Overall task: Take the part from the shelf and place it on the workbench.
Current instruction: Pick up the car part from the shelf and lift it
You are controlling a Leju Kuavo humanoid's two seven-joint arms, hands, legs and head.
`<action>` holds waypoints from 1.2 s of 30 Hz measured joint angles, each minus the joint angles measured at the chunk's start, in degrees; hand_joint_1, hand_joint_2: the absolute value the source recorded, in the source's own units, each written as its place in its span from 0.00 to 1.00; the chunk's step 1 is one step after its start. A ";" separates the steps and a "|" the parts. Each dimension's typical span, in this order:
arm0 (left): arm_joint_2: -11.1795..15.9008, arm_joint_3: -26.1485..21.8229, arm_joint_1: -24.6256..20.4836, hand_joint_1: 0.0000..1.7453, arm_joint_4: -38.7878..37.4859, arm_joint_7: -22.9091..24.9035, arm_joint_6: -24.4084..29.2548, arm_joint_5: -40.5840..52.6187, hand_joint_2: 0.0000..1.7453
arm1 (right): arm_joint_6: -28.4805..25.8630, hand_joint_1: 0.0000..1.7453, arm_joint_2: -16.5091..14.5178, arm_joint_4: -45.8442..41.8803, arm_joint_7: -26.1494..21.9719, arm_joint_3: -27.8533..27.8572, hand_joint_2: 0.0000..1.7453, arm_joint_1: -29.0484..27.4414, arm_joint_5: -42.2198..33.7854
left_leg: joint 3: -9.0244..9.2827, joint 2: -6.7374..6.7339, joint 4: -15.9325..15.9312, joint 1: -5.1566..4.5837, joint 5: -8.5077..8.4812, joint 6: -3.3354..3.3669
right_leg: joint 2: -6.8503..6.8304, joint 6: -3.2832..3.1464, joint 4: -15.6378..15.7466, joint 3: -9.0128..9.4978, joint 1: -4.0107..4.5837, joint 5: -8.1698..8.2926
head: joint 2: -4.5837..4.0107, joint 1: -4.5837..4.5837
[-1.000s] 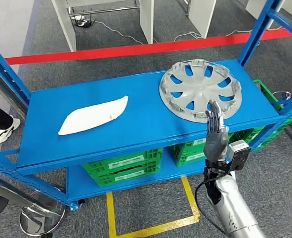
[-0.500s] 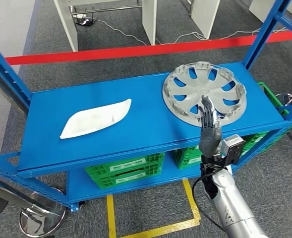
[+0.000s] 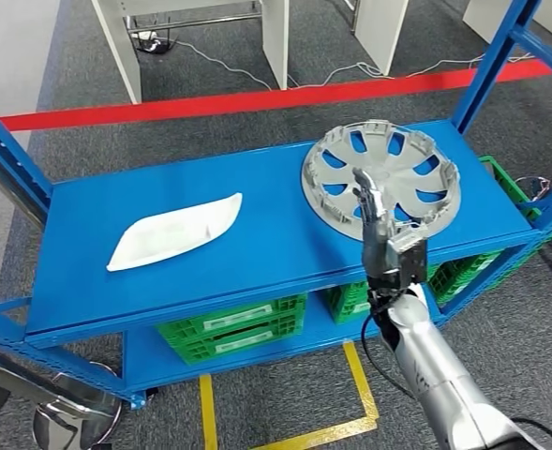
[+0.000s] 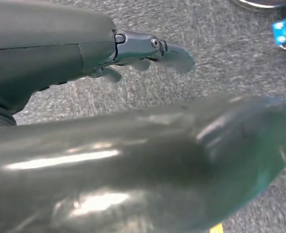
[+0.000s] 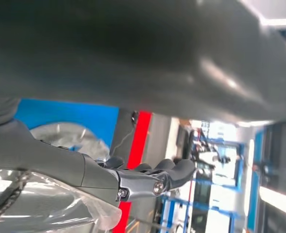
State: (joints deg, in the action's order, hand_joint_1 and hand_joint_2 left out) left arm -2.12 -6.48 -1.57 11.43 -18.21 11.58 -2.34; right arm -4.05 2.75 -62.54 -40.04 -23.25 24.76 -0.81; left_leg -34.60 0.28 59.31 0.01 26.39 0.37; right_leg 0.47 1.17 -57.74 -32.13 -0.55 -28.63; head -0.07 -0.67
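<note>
The blue shelf (image 3: 273,239) is carrying 2 parts on its upper deck: 1 silver wheel cover (image 3: 407,155) lying toward the shelf's right end and 1 white curved trim panel (image 3: 177,231) lying toward its left end, the 2 well apart. Several green crates (image 3: 233,322) are sitting on the shelf's lower deck. The right hand (image 3: 373,220) is reaching over the shelf's front edge with its fingers (image 3: 363,187) spread and extended above the near rim of the wheel cover, holding nothing; whether they are touching the cover cannot be told. The left hand (image 4: 97,48) is hanging over grey carpet, fingers stretched out and empty. Compared with 0.5 s ago, the right hand is sitting further in over the wheel cover and has shifted left.
</note>
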 joint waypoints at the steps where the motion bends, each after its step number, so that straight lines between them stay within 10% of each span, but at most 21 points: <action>1: 0.02 0.12 -0.03 0.00 0.00 0.02 -0.01 0.02 0.00 | 0.04 0.00 0.00 1.08 0.02 -0.57 0.00 0.83 0.26 | 0.07 0.03 -0.33 0.04 0.08 0.24 | -0.01 0.32 0.09 -0.03 -0.03 0.01 | 0.00 -0.02; 4: 0.04 0.51 0.02 0.00 0.00 0.03 -0.08 0.07 0.00 | 0.01 0.00 0.00 3.87 -0.02 -1.92 0.00 3.01 0.91 | 0.45 0.02 -0.99 0.38 -0.12 1.08 | -0.13 1.17 -2.84 -1.64 -0.10 -2.01 | 0.01 -0.21; 7: 0.16 0.84 -0.22 0.00 0.00 0.03 -0.23 0.14 0.00 | -0.02 0.00 0.00 7.84 -0.04 -3.68 0.00 5.56 1.62 | 0.58 -0.04 -1.07 0.38 0.06 1.63 | -0.18 1.59 -14.00 -7.51 -0.16 -6.47 | 0.00 -0.29; 9: 0.21 0.95 -0.28 0.00 0.00 0.04 -0.31 0.16 0.00 | -0.12 0.00 0.00 10.26 -0.03 -4.66 0.00 6.56 1.90 | 0.81 0.09 -1.03 0.35 0.23 1.70 | -0.19 1.62 -16.28 -9.17 -0.15 -5.73 | -0.01 -0.31; 13: 0.21 1.01 -0.27 0.00 0.00 0.05 -0.40 0.20 0.00 | -0.27 0.00 -0.02 12.96 -0.04 -5.73 0.00 8.30 2.04 | 1.51 0.35 -0.81 0.19 0.93 1.12 | -0.26 0.85 -2.96 -3.16 0.04 1.70 | -0.01 -0.31; 18: 0.35 1.19 -0.36 0.00 0.00 0.28 -0.53 0.47 0.00 | -0.52 0.00 -0.26 15.61 -0.06 -7.05 0.00 9.90 2.66 | 1.04 0.32 -0.01 0.09 1.72 -0.04 | -0.27 -0.41 0.06 -1.51 0.00 1.43 | 0.00 -0.28; 22: 0.39 1.41 -0.59 0.00 0.00 0.64 -0.75 0.54 0.00 | -1.30 0.00 -1.82 20.90 -0.09 -8.83 0.00 13.34 4.20 | -4.82 0.17 12.35 0.43 7.42 -1.13 | -0.24 -1.40 0.38 -0.99 -0.23 1.25 | 0.01 -0.02; 24: 0.37 1.41 -0.67 0.00 0.00 0.69 -0.81 0.32 0.00 | -2.49 0.00 -2.76 23.95 0.11 -9.76 0.00 14.57 5.17 | -6.70 0.15 15.36 0.47 7.09 -1.29 | -0.23 -1.44 0.35 -0.59 -0.19 0.98 | 0.00 -0.03; 28: 0.36 1.41 -0.81 0.00 0.00 0.61 -0.99 -0.26 0.00 | -5.47 0.00 -4.37 28.67 2.43 -11.33 1.00 17.15 7.30 | -1.95 0.15 3.45 0.34 -0.75 -0.64 | -0.17 -0.91 0.20 0.43 -0.02 0.13 | 0.00 -0.05; 36: -0.29 1.39 -1.02 0.00 0.00 -0.34 -1.33 -2.18 0.00 | -11.00 0.00 -6.37 35.55 8.57 -13.38 1.00 21.94 9.62 | -0.14 0.10 -0.94 0.68 -0.58 1.05 | -0.25 1.00 -4.35 -2.52 0.17 -2.99 | 0.00 -0.48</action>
State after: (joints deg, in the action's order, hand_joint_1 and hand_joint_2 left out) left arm -2.41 -5.09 -2.59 11.43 -18.55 10.25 -4.53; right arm -15.05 -3.62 -26.99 -31.47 -36.63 46.70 8.81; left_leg -34.74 0.38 58.37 0.69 25.81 1.43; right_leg 0.22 2.17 -62.09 -34.66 -0.38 -31.62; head -0.07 -1.15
